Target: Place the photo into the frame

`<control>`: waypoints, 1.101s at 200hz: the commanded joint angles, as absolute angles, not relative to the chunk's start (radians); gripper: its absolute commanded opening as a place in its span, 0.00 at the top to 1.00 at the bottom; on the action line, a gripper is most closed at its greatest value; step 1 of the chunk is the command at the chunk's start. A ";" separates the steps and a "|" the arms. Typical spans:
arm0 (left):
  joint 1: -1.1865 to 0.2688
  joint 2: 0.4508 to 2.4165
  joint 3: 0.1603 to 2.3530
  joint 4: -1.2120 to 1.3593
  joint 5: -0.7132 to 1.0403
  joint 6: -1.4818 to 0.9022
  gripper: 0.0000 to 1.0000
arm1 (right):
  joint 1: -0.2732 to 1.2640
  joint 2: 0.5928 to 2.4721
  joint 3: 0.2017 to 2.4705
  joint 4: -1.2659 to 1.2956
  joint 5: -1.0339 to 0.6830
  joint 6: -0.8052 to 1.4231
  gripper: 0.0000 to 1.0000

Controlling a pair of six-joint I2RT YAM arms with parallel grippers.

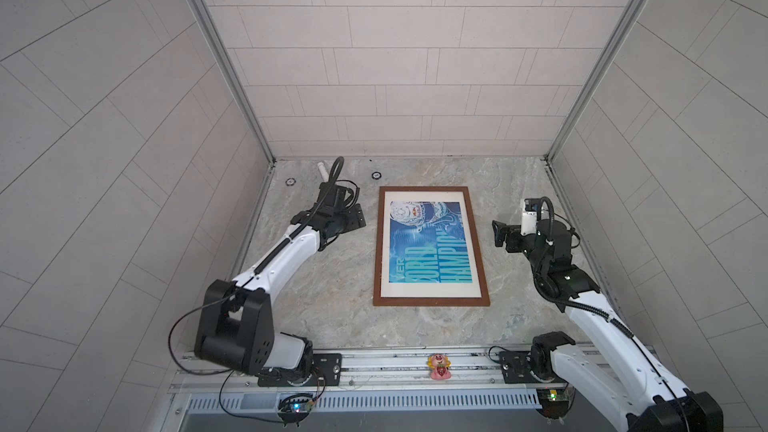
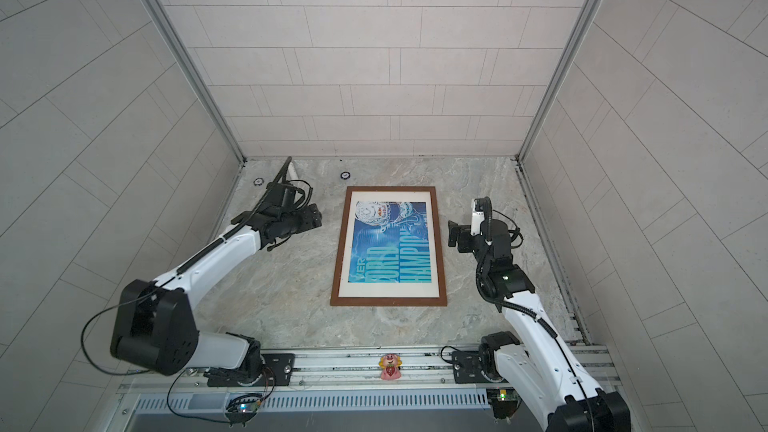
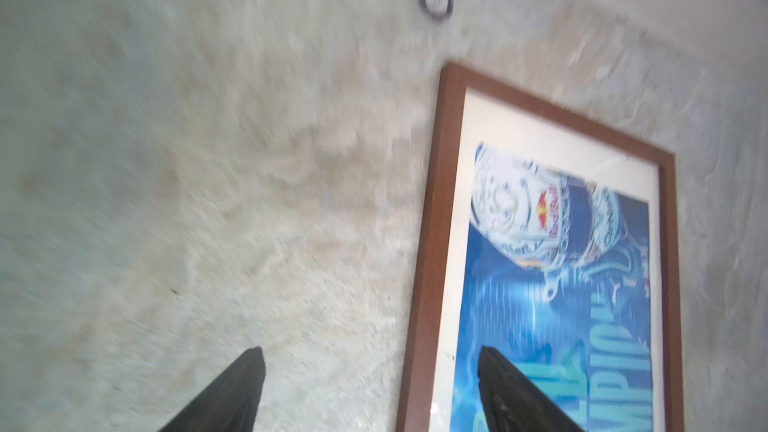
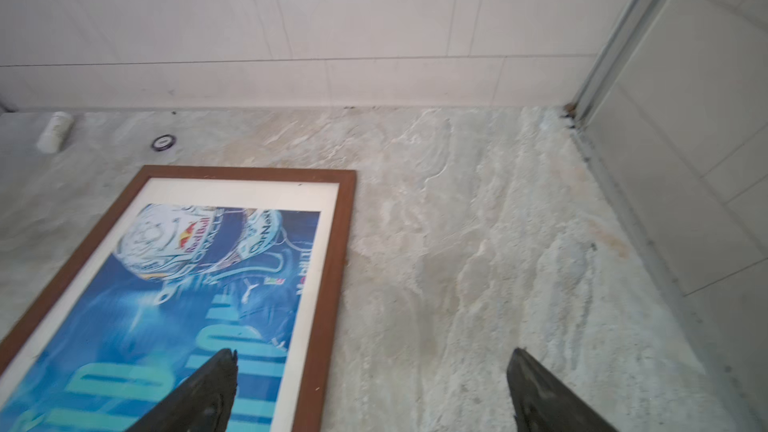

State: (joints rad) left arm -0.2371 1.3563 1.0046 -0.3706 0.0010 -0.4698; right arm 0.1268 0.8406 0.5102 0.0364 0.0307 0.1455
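Dark brown wood bounded the photo (image 1: 428, 243) on all four sides. It lay flat and face up inside the frame (image 1: 377, 251), showing through the window of a cream mat (image 1: 432, 290), on the marbled table (image 1: 316, 297). The frame's long axis ran from the arms' base rail toward the back wall, helmet end farthest, squarely between the two arms. The left gripper (image 1: 356, 218) stood off the frame's left side near the far corner, jaws wide apart and holding nothing. The right gripper (image 1: 498, 234) stood off the right side, likewise spread and empty. Neither touched the frame, and both seemed about equally near. On this showing the photo looked already seated, with little left but to pull clear.
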 commanded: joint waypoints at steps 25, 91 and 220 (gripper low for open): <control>-0.171 1.182 0.614 0.131 -0.357 -0.147 0.00 | 0.071 0.964 0.351 0.503 0.236 0.085 0.01; -0.109 1.376 0.379 0.727 -0.367 0.021 0.00 | 0.049 1.392 0.230 1.050 0.261 0.068 0.01; -0.072 1.598 0.393 0.947 -0.338 -0.029 0.00 | 0.041 1.568 0.349 0.983 0.186 0.045 0.01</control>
